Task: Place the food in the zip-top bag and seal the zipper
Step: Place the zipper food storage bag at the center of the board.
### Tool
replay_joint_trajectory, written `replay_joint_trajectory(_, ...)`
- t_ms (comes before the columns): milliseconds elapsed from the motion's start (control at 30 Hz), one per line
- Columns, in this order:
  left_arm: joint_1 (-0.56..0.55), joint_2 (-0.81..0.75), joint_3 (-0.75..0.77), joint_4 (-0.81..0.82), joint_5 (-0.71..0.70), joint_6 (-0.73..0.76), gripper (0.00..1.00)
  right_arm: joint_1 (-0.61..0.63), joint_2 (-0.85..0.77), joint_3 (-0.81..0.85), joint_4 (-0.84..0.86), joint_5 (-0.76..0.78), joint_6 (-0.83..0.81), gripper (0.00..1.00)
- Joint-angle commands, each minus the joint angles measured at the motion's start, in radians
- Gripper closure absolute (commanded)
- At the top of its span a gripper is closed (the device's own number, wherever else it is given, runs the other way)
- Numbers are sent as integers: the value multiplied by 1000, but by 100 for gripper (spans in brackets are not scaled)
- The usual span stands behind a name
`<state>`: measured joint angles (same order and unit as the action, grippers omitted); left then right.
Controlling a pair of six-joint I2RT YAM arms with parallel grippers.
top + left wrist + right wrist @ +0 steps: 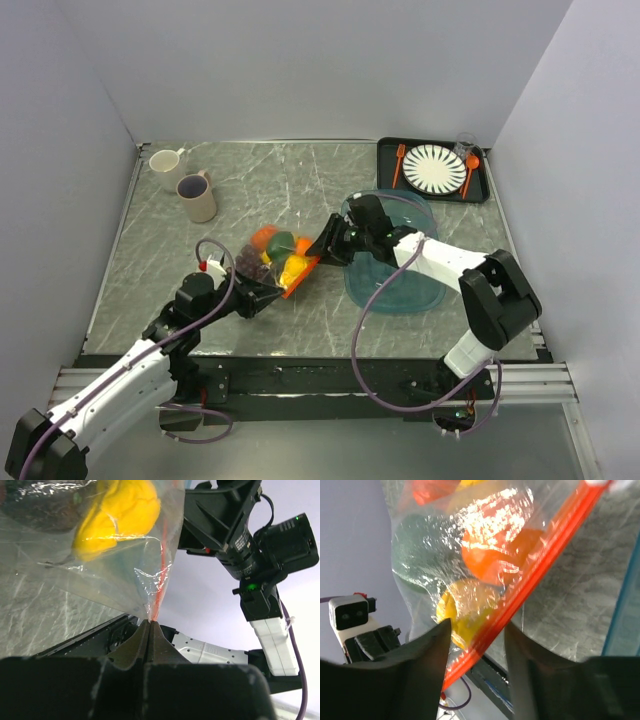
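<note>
The clear zip-top bag (272,255) hangs just above the table between both arms, with the food inside: orange (492,555), yellow (462,612) and green (417,550) pieces. The orange-red zipper (540,555) runs along its lower right edge. My left gripper (150,623) is shut on the bag's near corner, at the end of the zipper (160,580). My right gripper (476,630) straddles the zipper with its jaws apart, a gap showing on the right side. In the top view it (325,245) sits at the bag's far end.
A translucent teal tray (400,290) lies under the right arm. Two mugs (197,197) (167,165) stand at the back left. A black tray (385,150) at the back right holds a striped plate (433,168), an orange fork, a spoon and a glass.
</note>
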<state>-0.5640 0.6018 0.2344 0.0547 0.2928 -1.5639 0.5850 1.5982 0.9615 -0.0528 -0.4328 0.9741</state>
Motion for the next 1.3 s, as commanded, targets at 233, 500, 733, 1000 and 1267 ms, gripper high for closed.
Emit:
replay_joint_trajectory(233, -2, -2, 37, 59, 43, 34, 99, -4, 29, 183, -71, 49, -106, 91)
replay_joint_trajectory(500, -2, -23, 140, -165, -56, 140, 74, -25, 14, 236, -244, 209, -233, 100)
replay_joint_trajectory(733, -2, -54, 312, -378, -250, 286, 48, -25, 48, 365, -398, 241, -452, 80)
replay_joint_trajectory(1000, -2, 42, 414, -398, -274, 387, 25, -28, -29, 399, -504, 426, -502, 53)
replay_joint_trajectory(1267, -2, 165, 566, -545, -360, 553, 1, -131, -191, 313, -518, 574, -480, 20)
